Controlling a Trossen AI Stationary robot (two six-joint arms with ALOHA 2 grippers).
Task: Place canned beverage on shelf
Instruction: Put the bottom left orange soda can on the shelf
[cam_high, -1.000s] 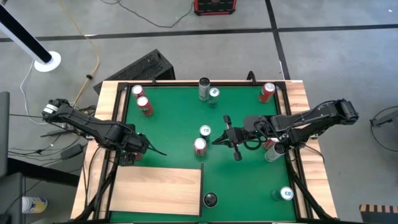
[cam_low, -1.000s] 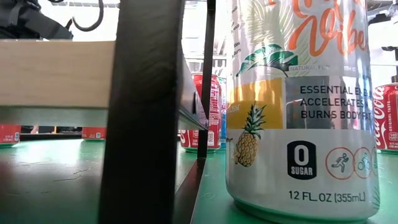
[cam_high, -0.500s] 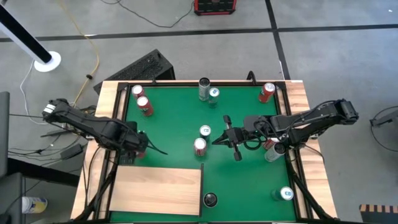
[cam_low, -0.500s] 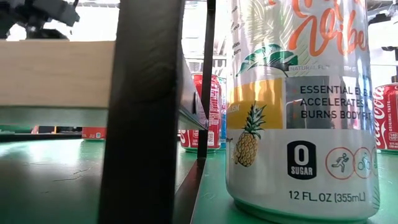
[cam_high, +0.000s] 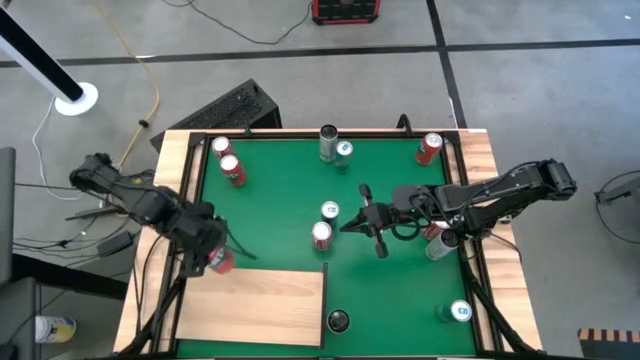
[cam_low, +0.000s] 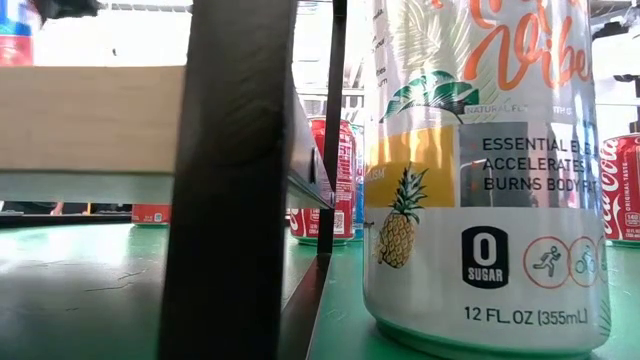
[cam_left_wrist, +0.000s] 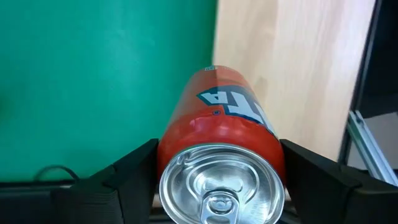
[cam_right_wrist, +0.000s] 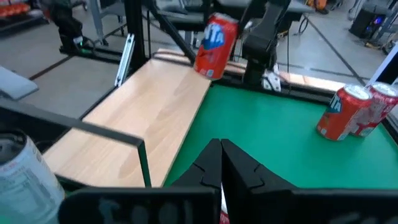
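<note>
The table (cam_high: 480, 150) has a wooden rim and a big green mat (cam_high: 280, 190) on top. The pale wooden shelf (cam_high: 255, 305) stands at the near left corner of the mat on thin dark legs.

Cans stand right on the mat. Two red cans (cam_high: 226, 160) stand close together at the far left corner. A silver can (cam_high: 328, 142) and a green-topped can (cam_high: 344, 151) touch at the far edge in the middle. One red can (cam_high: 429, 148) stands at the far right corner. In the middle, a green-topped can (cam_high: 330, 211) stands near a red can (cam_high: 321, 235). A silver can (cam_high: 440, 243) stands at the right edge. A blue-green can (cam_high: 458, 312) stands at the near right corner. A dark-topped can (cam_high: 339, 321) stands just beside the shelf.
</note>
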